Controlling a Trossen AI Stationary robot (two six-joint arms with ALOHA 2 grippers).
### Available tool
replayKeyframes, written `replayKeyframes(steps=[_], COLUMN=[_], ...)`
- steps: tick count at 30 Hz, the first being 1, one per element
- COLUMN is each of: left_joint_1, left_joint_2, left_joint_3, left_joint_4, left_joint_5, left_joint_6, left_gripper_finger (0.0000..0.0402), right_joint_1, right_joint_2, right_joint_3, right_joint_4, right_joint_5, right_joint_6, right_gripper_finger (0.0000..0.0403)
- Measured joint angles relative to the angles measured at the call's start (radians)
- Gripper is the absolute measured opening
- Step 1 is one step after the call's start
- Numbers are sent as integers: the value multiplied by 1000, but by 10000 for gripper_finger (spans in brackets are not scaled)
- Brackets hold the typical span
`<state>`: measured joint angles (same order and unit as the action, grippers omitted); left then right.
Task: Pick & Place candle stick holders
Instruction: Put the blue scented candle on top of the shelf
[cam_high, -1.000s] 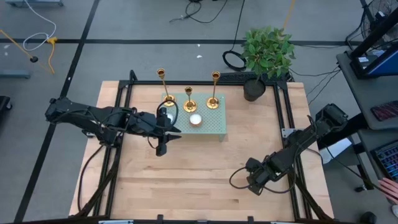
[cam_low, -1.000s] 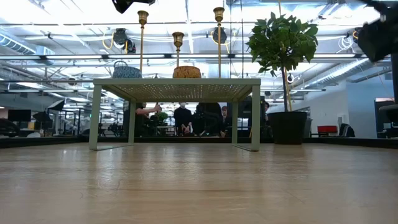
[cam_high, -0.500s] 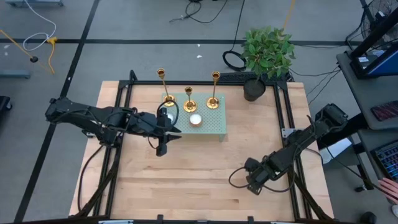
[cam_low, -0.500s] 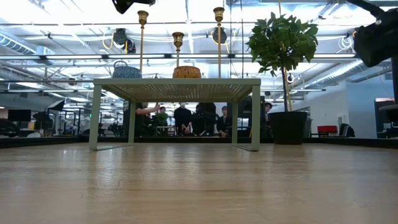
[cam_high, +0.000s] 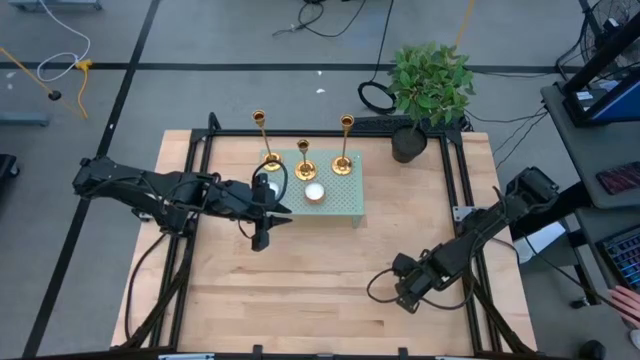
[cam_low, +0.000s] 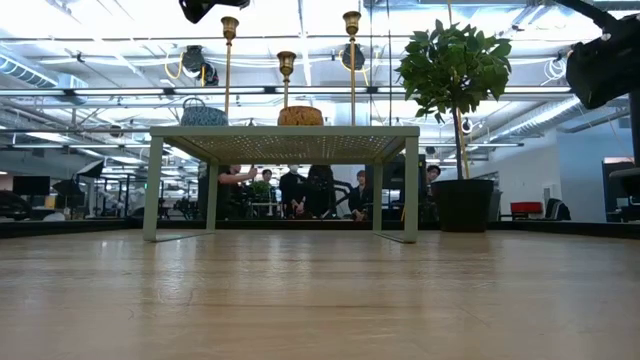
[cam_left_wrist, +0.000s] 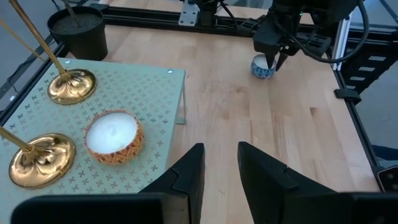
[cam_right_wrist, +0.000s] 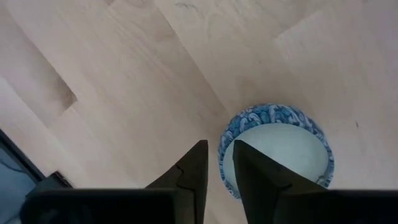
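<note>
Three gold candlestick holders (cam_high: 303, 160) stand upright on their round bases on a small pale green perforated stand (cam_high: 340, 205) at the table's far middle. They also show in the low view (cam_low: 286, 80), and two of their bases show in the left wrist view (cam_left_wrist: 69, 87). My left gripper (cam_high: 262, 240) hovers open and empty at the stand's near left corner (cam_left_wrist: 221, 168). My right gripper (cam_high: 404, 296) points down at the near right over a blue-and-white cup (cam_right_wrist: 280, 149), its fingers slightly apart on either side of the cup's rim. My right gripper comes from above, with one finger (cam_right_wrist: 252, 171) over the cup's inside and the other outside the rim (cam_right_wrist: 224, 152). The cup sits upright on the table (cam_left_wrist: 262, 68). I cannot tell whether either finger touches the rim.
A white candle in an orange cup (cam_high: 314, 193) stands on the green stand near the holders. A potted plant (cam_high: 430, 85) stands at the far right corner. A black frame (cam_high: 470, 210) borders the wooden tabletop. People show in the room beyond the table (cam_low: 300, 190).
My right gripper has hardly moved, staying low over the blue-and-white cup.
</note>
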<state>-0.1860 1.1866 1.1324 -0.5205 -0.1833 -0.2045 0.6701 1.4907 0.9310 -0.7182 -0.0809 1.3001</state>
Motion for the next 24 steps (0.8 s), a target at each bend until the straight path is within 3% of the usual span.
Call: replayKeyframes(steps=[13, 24], left_joint_1=[0, 0], left_joint_2=[0, 0], left_joint_3=[0, 0], left_joint_4=[0, 2], left_joint_5=[1, 0], left_joint_6=[-6, -10], left_gripper_finger=[104, 104], right_joint_1=[3, 4], right_joint_2=[8, 8], right_joint_3=[0, -87], right_joint_4=[0, 166], right_joint_5=[1, -1], right_joint_6=[-27, -34], right_gripper_finger=[96, 45])
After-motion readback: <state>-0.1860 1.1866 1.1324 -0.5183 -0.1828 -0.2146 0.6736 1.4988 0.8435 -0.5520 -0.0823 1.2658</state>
